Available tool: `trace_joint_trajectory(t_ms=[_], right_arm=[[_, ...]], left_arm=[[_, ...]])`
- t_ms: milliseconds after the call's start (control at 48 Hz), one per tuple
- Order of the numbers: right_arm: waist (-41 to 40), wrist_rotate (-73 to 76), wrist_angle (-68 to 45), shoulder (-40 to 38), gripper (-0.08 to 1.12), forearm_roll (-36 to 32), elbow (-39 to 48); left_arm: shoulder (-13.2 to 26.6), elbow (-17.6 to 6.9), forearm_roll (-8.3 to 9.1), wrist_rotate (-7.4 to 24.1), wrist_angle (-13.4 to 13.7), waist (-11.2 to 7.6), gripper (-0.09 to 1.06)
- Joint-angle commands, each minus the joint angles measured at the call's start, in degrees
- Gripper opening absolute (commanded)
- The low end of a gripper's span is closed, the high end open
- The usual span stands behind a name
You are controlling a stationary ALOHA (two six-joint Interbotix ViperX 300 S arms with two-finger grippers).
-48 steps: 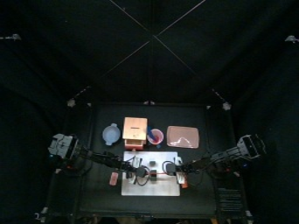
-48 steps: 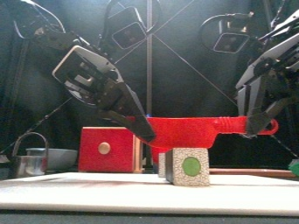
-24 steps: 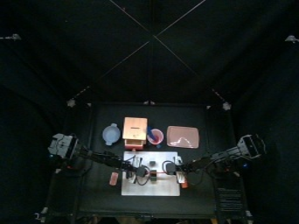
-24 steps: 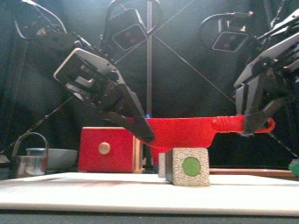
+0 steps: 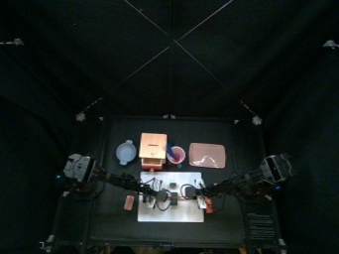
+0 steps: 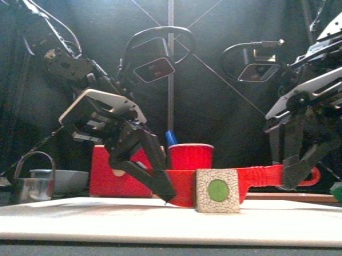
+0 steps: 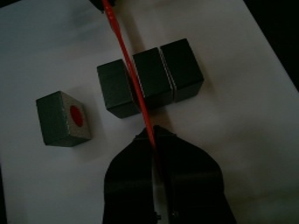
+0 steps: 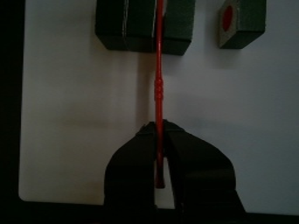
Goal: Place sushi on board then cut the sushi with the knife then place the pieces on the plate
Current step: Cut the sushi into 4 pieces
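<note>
A red toy knife point(image 6: 261, 178) lies level across the dark green sushi roll point(image 7: 177, 74) on the white cutting board point(image 5: 172, 210). Its thin blade point(image 7: 128, 74) runs between two of the roll's three blocks. My left gripper point(image 7: 149, 140) is shut on the blade's tip end, and my right gripper point(image 8: 156, 131) is shut on the handle end point(image 8: 156, 157). In the front view the left gripper point(image 6: 167, 190) and right gripper point(image 6: 297, 178) flank a block's end face with a green centre point(image 6: 218, 190). One loose piece point(image 7: 65, 120) with a red centre lies beside the roll.
Behind the board stand the wooden box point(image 5: 155, 149), the blue-grey bowl point(image 5: 126, 152), the red cup point(image 5: 176, 154) and the pink tray point(image 5: 208, 154). A small red thing point(image 5: 130, 201) lies off the board's left edge. The metal pot point(image 6: 38, 172) is at the far left.
Both arms have come down together. The knife has dropped from just above the sushi down between its blocks.
</note>
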Motion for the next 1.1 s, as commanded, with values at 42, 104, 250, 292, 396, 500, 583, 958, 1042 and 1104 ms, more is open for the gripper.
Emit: trace_joint_trajectory(t_ms=[42,104,250,292,396,500,583,958,1042,1104], right_arm=[[-0.97,-0.09,0.70,-2.02,0.29,-1.58,-1.76],[-0.88,-0.18,1.58,-2.29,0.29,-1.67,-2.02],[-0.53,-0.09,4.66,-4.66,0.29,-2.11,-2.72],[-0.53,0.00,5.36,-5.80,0.29,-2.20,-3.16],[0.70,0.44,8.09,-9.14,0.29,-1.67,-3.96],[3.25,0.53,9.84,-10.55,0.29,0.09,-4.92],[5.01,0.53,9.84,-9.49,0.29,2.72,-5.01],[5.62,0.53,9.93,-6.24,0.29,6.86,-5.19],[5.71,0.53,9.84,-6.15,0.29,7.47,-5.19],[5.89,0.53,9.84,-6.15,0.29,8.09,-5.10]], left_arm=[[-2.29,-0.70,1.23,0.44,-0.18,0.35,0.29],[-2.81,-0.70,1.49,0.44,-0.18,0.35,0.29],[-5.10,-0.53,1.58,0.44,0.18,0.53,0.29],[-6.15,-0.53,1.58,0.44,0.70,0.44,0.29],[-8.35,-0.70,1.58,0.44,1.67,-0.35,0.29],[-8.00,-0.97,1.49,0.35,1.76,-2.02,0.29],[-7.29,-1.23,1.41,0.26,1.76,-2.90,0.29],[-5.10,-1.93,0.97,0.26,1.85,-3.60,0.29],[-5.19,-1.93,0.53,0.26,2.02,-3.69,0.29],[-5.27,-1.93,0.18,0.26,2.02,-3.87,0.29]])
